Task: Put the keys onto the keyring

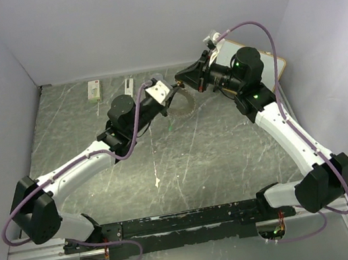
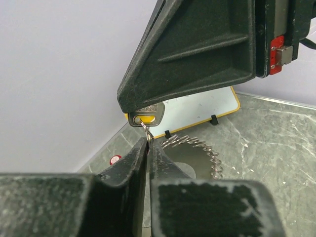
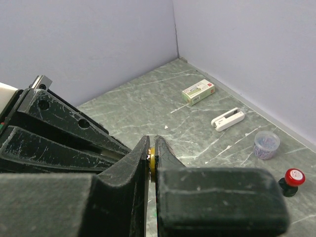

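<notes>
Left end effector (image 2: 148, 148) pinching keyring (image 2: 195, 143); right end effector (image 3: 150, 148) clamped on yellow key (image 2: 144, 119).

There are two arms, the left arm (image 1: 74, 173) and the right arm (image 1: 296, 143). Each carries one gripper, so two in all: the left gripper (image 2: 148, 148) and the right gripper (image 3: 150, 148). One yellow key (image 2: 143, 119) can be counted. There is one keyring (image 2: 197, 146), and the small silvery pieces on its rim are too many and too fine to count. Far left are one green-and-white box (image 3: 197, 92), one white clip-like piece (image 3: 227, 119), one clear cup (image 3: 266, 144) and one red-topped knob (image 3: 292, 180). Far right is one whiteboard (image 2: 197, 109).
</notes>
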Controlling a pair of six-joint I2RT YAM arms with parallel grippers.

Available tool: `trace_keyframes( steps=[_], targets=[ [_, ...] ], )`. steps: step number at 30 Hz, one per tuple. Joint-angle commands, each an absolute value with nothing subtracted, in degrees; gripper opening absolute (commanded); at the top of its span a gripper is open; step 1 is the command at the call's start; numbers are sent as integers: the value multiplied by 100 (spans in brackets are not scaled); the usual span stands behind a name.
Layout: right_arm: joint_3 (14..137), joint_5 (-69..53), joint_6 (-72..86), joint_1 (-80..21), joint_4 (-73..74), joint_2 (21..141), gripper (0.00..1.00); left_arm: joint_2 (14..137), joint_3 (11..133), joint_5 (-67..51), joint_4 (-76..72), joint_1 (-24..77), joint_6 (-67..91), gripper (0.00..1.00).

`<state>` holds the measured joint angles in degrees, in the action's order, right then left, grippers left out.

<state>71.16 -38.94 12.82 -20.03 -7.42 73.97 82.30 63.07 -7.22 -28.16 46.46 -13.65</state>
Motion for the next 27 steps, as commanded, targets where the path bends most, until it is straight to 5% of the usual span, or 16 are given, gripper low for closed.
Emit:
trace_keyframes(
  steps=[1, 27],
  targets=[
    [7147, -3817, 1232, -2048, -949, 7199, 0, 8258, 6404, -637, -3055, 4688, -1402, 8],
    [6730, -3552, 1285, -2022, -1043, 7079, 0, 7308, 4812, -787, -5126, 4225, -454, 7]
  ],
)
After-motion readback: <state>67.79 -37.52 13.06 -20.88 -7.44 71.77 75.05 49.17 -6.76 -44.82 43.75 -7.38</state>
